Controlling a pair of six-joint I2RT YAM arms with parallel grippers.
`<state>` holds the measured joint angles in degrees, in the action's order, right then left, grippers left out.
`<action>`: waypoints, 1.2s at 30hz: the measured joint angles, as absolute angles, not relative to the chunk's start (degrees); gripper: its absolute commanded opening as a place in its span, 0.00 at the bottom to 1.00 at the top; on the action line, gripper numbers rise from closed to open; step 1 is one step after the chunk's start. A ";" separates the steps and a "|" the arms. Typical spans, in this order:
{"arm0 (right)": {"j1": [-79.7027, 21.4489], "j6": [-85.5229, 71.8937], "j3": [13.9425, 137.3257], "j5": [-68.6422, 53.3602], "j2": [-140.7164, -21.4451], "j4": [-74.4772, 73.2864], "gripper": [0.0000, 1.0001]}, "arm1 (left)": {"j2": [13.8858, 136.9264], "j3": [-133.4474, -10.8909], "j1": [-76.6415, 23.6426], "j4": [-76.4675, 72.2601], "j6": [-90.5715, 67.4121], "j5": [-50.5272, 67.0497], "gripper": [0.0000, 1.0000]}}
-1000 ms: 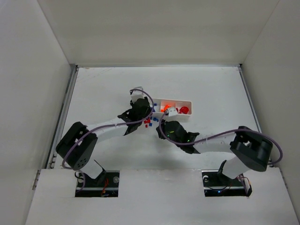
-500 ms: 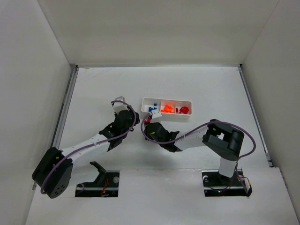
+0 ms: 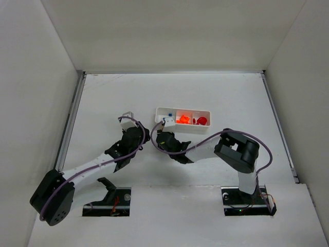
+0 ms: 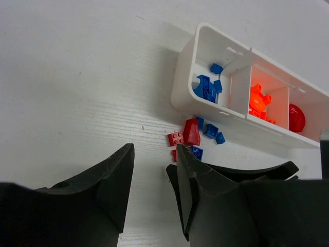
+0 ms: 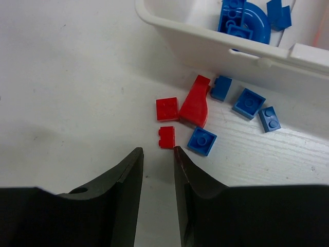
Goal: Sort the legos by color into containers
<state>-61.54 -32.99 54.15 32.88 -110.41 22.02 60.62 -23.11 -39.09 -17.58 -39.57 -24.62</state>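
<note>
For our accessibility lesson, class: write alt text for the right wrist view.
Three red legos and four blue legos lie loose on a white table beside a white tray holding more blue pieces. The right gripper, slightly open, points at the smallest red brick.

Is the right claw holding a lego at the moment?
No, the right claw is open and empty; the nearest small red lego lies on the table just ahead of it.
</note>
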 measured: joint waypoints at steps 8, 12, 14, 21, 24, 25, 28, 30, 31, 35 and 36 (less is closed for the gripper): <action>-61.54 -33.47 55.81 36.23 -111.31 19.88 0.37 | 58.52 -21.02 -39.70 -16.82 -39.77 -24.62 0.36; -61.54 -33.47 56.97 37.04 -112.18 19.55 0.33 | 58.26 -20.99 -40.40 -16.58 -39.90 -24.62 0.36; -61.54 -33.45 57.71 37.32 -112.88 19.57 0.25 | 58.26 -20.99 -40.71 -16.36 -39.92 -24.64 0.34; -61.54 -34.41 58.17 37.74 -113.36 19.92 0.13 | 56.36 -20.43 -42.15 -14.72 -39.88 -24.88 0.34; -61.58 -34.72 54.98 37.58 -110.56 19.75 0.13 | 54.65 -19.51 -42.35 -13.52 -39.88 -25.30 0.34; -61.58 -34.76 53.43 37.58 -108.95 19.64 0.13 | 54.30 -19.31 -42.41 -13.19 -39.90 -25.41 0.34; -61.58 -34.81 48.69 37.50 -102.08 19.55 0.13 | 54.28 -19.25 -43.07 -12.67 -39.90 -25.76 0.34; -61.45 -34.76 46.04 37.52 -96.33 19.68 0.14 | 55.29 -19.42 -44.51 -12.64 -39.90 -25.96 0.34; -61.17 -34.72 45.15 37.45 -93.76 19.77 0.14 | 56.36 -19.70 -45.50 -12.69 -39.90 -26.00 0.34; -57.41 -34.02 41.95 36.93 -85.17 20.67 0.14 | 62.39 -21.91 -50.26 -13.74 -39.81 -26.20 0.34; -55.48 -33.80 41.08 36.84 -83.64 20.67 0.14 | 63.83 -22.55 -51.48 -14.13 -39.70 -26.35 0.34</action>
